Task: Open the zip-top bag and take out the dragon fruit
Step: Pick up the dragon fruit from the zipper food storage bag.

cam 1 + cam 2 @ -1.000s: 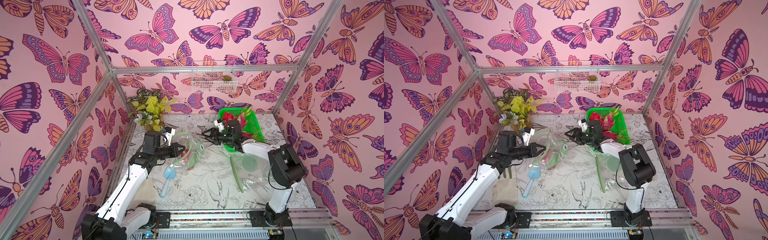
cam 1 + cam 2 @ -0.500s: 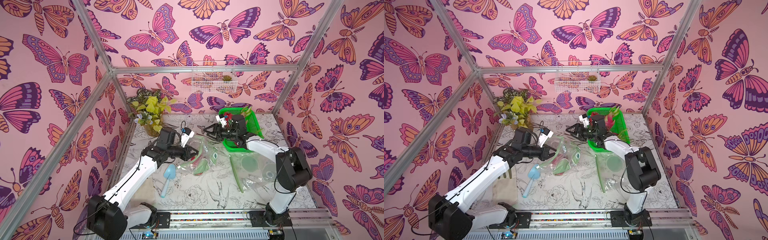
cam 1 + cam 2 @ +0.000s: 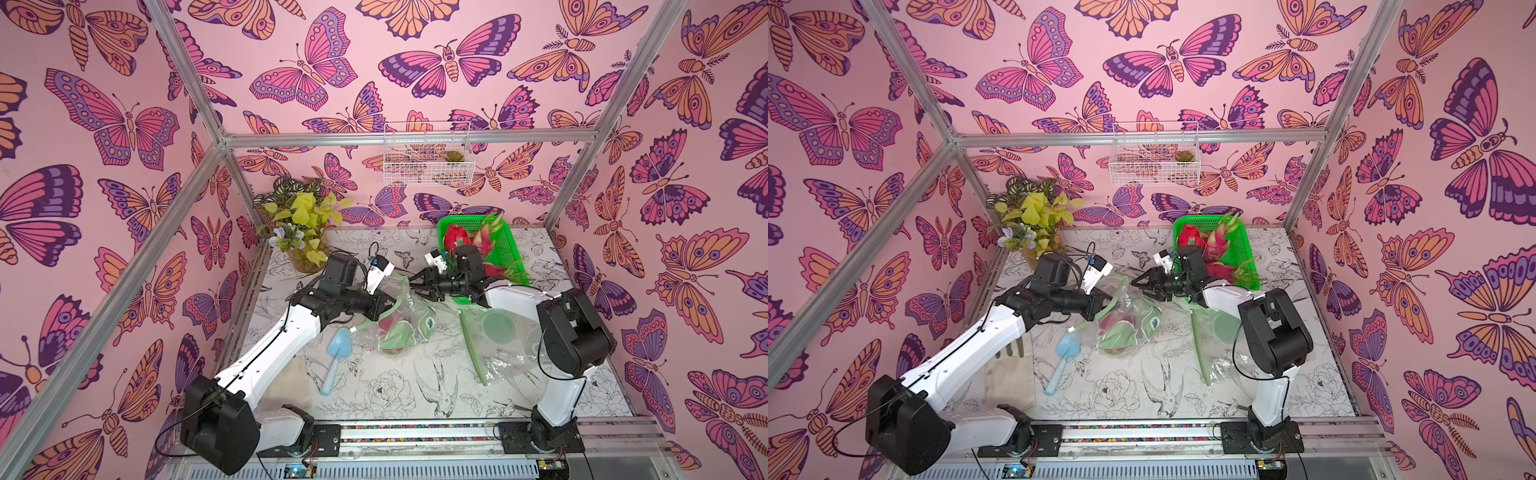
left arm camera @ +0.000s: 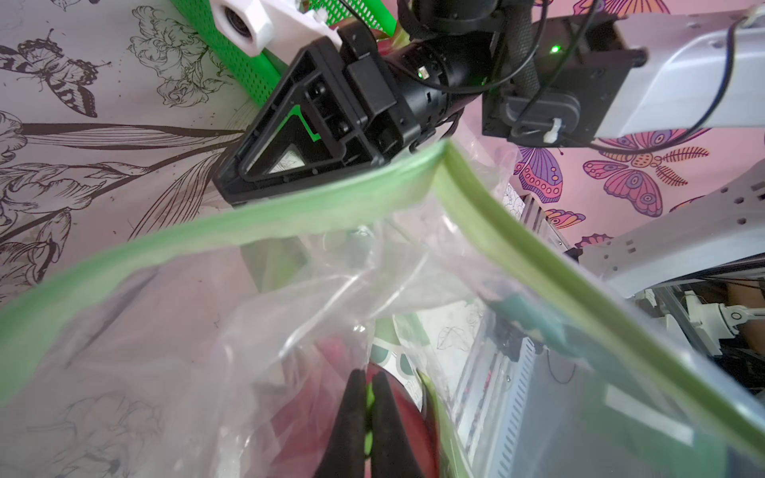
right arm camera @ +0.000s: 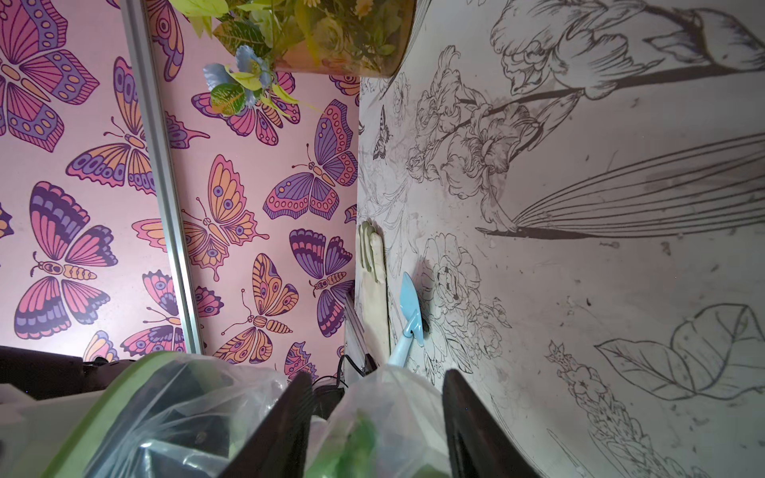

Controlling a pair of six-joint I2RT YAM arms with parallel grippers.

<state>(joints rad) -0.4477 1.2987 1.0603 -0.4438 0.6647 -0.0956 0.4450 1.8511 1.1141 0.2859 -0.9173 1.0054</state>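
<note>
Pinching the zip-top bag (image 3: pixel 401 320), left fingers (image 4: pixel 368 422) closed; right fingers (image 5: pixel 467 418) apart; print unreadable.

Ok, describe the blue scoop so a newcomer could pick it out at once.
Start at the flower-printed tabletop, on its left half beside the white left arm. The blue scoop lies flat there, next to the lifted zip-top bag. It is the only pale blue thing, with a pointed bowl and a thin handle.

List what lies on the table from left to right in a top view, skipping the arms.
Beige glove → blue scoop → zip-top bag holding a dragon fruit → empty bag with a green zip strip.
</note>
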